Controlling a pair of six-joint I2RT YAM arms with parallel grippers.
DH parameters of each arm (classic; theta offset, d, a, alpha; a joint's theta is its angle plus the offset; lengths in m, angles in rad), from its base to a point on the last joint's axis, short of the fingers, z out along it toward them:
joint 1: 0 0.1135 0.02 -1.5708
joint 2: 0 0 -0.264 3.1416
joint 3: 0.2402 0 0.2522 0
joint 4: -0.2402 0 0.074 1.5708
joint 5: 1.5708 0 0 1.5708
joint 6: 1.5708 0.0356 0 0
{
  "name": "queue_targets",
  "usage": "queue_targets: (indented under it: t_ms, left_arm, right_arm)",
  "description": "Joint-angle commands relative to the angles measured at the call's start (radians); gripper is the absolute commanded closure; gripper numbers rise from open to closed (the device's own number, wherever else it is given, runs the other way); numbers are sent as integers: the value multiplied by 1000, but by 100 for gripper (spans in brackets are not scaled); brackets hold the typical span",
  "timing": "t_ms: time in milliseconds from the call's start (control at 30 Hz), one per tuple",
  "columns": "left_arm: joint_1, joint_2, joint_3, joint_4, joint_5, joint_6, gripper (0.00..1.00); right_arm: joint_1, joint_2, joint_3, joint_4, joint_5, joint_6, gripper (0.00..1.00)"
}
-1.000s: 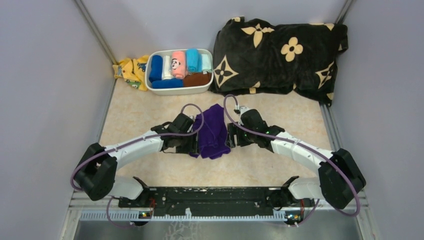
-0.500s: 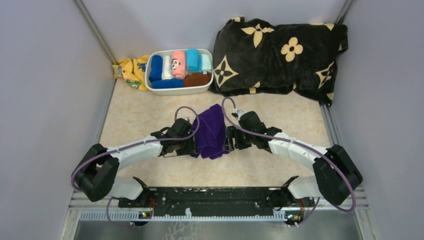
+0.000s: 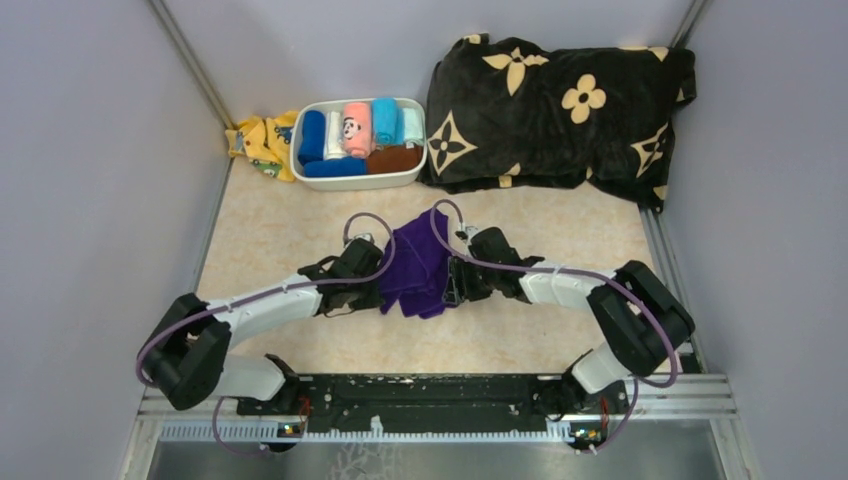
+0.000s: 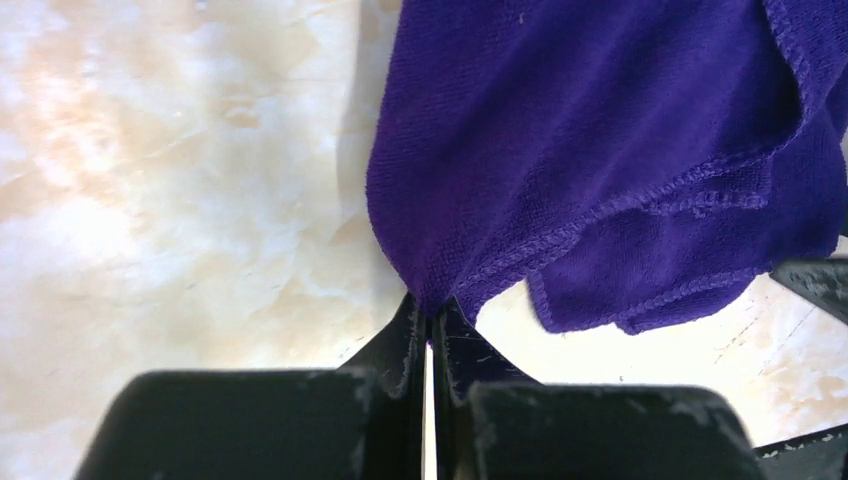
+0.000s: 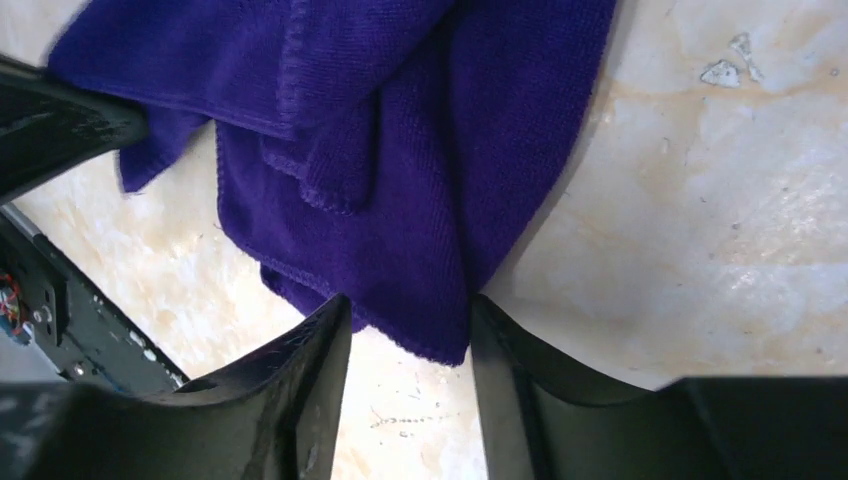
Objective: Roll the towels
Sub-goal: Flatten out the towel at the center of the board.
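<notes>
Working the purple towel (image 3: 418, 265) at the middle of the desk (image 3: 270, 230), about halfway between near and far edges, crumpled and doubled over itself rather than flat. Pinched on its left side by the left fingers (image 4: 430, 318), pressed together on a gathered hem corner, probably to lift or tug that side straight. Flanked on the other side by the right fingers (image 5: 410, 312), set apart with the towel's lower fold hanging into the gap and touching one finger, not visibly squeezed. Reads as lining up for a matching grip, not a hold. Judged as spreading or squaring before any roll, with no roll started and a flap folded over in the right wrist view. Likely needs both sides gripped and pulled apart to flatten first. Risks soft cloth slipping out or bunching more. Found the pink panda towel (image 3: 352, 128) already rolled, standing in the white bin (image 3: 357, 183) near the far left corner among other rolled cloths, so only purple left to do. Ignoring the yellow cloth (image 3: 258, 140) just beside the bin and the black blanket (image 3: 560, 100) along the far edge toward the right corner.
</notes>
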Motion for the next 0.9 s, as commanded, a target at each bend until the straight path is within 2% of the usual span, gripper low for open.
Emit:
queue_targets:
  t_ms: [0, 67, 100, 133, 267, 367, 467, 633, 667, 733, 800, 867]
  left_arm:
    - [1, -98, 96, -178, -120, 64, 100]
    - [9, -140, 153, -239, -173, 93, 100]
    - [17, -165, 183, -262, -202, 112, 100]
    - [27, -186, 205, -281, -231, 132, 100]
    - [106, -282, 318, -357, -309, 230, 100]
    - [202, -352, 413, -410, -290, 303, 100]
    - [279, -391, 475, -451, -258, 358, 100]
    - [303, -416, 438, -480, -266, 359, 100]
    - [304, -423, 419, -481, -269, 351, 100]
    - [308, -437, 378, -473, -258, 332, 100]
    - [310, -445, 347, -453, -212, 316, 100]
    - [312, -441, 324, -429, -171, 306, 100]
  right_arm:
    - [3, 69, 31, 44, -18, 2, 65]
    - [-2, 53, 56, -17, 36, -24, 87]
    - [-13, 35, 82, -67, 71, -44, 96]
    - [-38, 10, 110, -127, 116, -77, 100]
    - [-155, -90, 272, -371, 283, -198, 100]
    - [-238, -126, 420, -515, 387, -285, 100]
    - [-295, -124, 542, -592, 460, -313, 100]
    - [-301, -106, 618, -591, 363, -308, 90]
    - [-301, -112, 595, -577, 379, -294, 82]
    - [-301, -116, 534, -566, 480, -250, 56]
    - [-301, -88, 499, -588, 508, -203, 51]
    - [-299, -79, 451, -558, 392, -199, 50]
